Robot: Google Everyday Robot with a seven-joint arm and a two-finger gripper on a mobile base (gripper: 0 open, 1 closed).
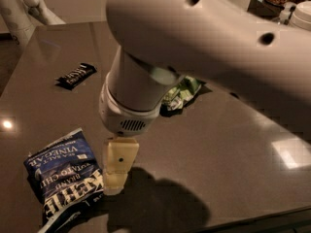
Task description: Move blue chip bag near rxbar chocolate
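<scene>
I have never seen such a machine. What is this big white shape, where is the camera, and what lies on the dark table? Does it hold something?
The big white shape is a robot's arm, seen from close above; the single camera looks down past it onto the table. At the arm's end is the pale gripper, low beside the right edge of the blue chip bag, which lies on the table. Farther back lie the rxbar chocolate and, partly hidden behind the arm, a green chip bag. Nothing appears lifted.
</scene>
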